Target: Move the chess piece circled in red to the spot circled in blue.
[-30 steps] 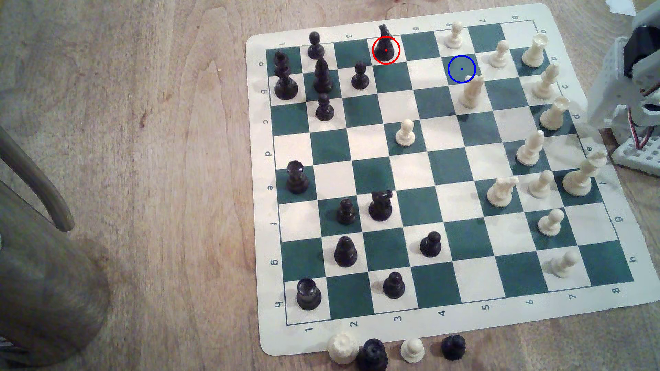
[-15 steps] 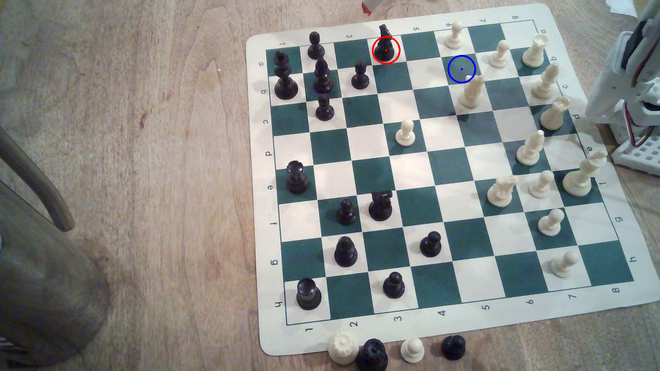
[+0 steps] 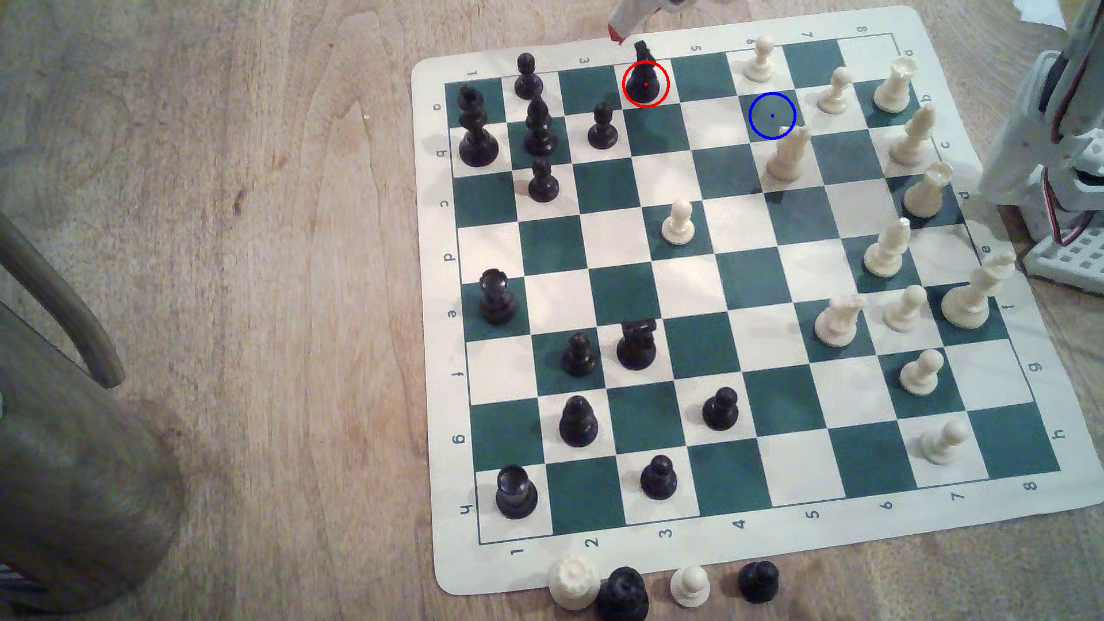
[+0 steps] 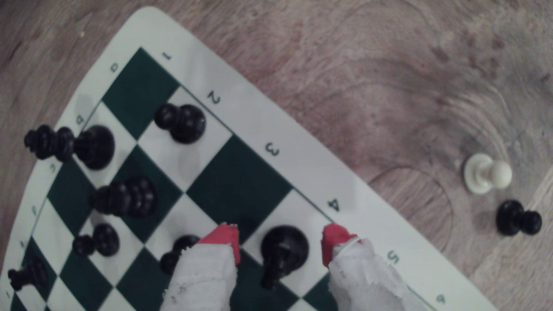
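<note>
The black knight stands upright on a white square in the far edge row of the board, ringed in red, its glossy jagged head rising over a round flared base. In the wrist view the same knight sits between the two fingers of the gripper — the jaws stand spread wide, one to each side of the piece, with clear gaps and no contact. The fingertips are capped in bright red, and the fingers behind them are wrapped in a rough, frayed white material (tape or cloth, too blurred to say which).

In the exterior view one red-tipped finger pokes in at the top edge, just beyond the knight and above the board's pale border.

The spot is a dark green square with a thin blue ring and centre dot, one row nearer and two files toward the exterior view's right of the knight. A cream piece stands just beside it on the nearer side, its top overlapping the ring.

The board is a flat, flexible-looking mat of green and off-white squares with rounded corners — it lies on a wooden table with swirling grain. In the wrist view, a cream pawn and a black pawn rest off the mat on the wood.
</note>
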Tool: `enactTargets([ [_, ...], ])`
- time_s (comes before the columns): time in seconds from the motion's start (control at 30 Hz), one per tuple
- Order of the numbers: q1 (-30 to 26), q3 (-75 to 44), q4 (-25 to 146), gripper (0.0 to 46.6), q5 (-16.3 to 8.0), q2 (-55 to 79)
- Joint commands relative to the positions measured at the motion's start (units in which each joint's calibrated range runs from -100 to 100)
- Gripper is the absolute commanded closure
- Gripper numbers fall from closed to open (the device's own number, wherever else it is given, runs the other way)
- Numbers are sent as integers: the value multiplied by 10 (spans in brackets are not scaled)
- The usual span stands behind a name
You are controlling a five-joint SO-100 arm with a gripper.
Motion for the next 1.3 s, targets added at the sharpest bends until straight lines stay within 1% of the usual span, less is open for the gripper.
enactTargets([
  [0.0,2,4,-8,314,1,-9],
  [0.17,-8,8,-18,319,-3,13],
  [0.57,-10,8,-25,321,-3,29],
  [0.6,-10,8,-25,330,-3,34],
  [0.73,-13,16,-31,329,-4,38],
  [0.87,-17,20,-39,329,-9,39],
  [1.0,-22,20,-39,342,-10,40],
  [1.07,-26,20,-39,386,-10,40],
  [1.13,-28,20,-38,464,-10,40],
  [1.27,-31,20,-34,464,-12,40],
])
